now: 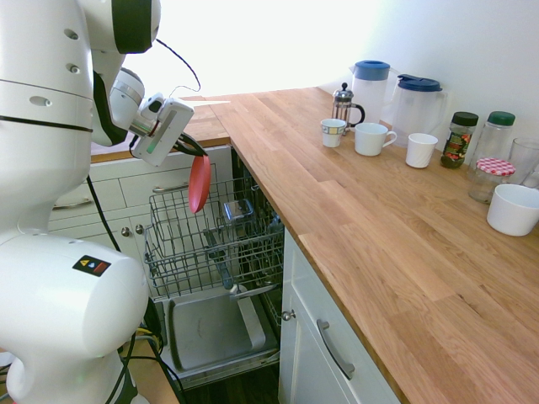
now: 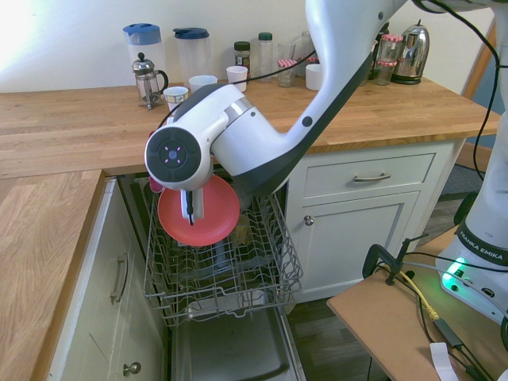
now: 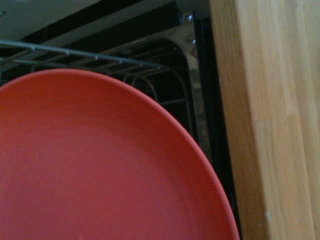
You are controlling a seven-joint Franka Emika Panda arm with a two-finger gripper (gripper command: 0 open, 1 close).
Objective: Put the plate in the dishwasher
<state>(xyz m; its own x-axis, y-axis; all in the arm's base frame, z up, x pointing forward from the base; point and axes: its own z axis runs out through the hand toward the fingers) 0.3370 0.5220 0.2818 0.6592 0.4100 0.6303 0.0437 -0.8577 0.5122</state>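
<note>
**Plate on edge above the rack: risks and a count**

Nearest the arm, the pincer (image 1: 195, 148) is clamped on the rim of the plate (image 1: 199, 183), which hangs on edge at left of centre in the first exterior view, just above the pulled-out upper rack (image 1: 215, 244) of the dishwasher (image 1: 221, 330). In the second exterior view the plate (image 2: 198, 211) faces the camera over the rack's wires.

Risks, as I judge them: with only the rim pinched, the smooth plastic could swivel or slip in the grip. If its lower edge meets a wire instead of a gap, it could jam or tip over flat. Let go too high, it may topple or roll.

One plate, one rack drawn out.

Farther back, on the table (image 1: 379, 227) at upper right: one French press (image 1: 344, 104), two blue-lidded jugs (image 1: 418, 104), three mugs (image 1: 370, 138), one white bowl (image 1: 513, 209), and about three jars (image 1: 459, 139).
</note>
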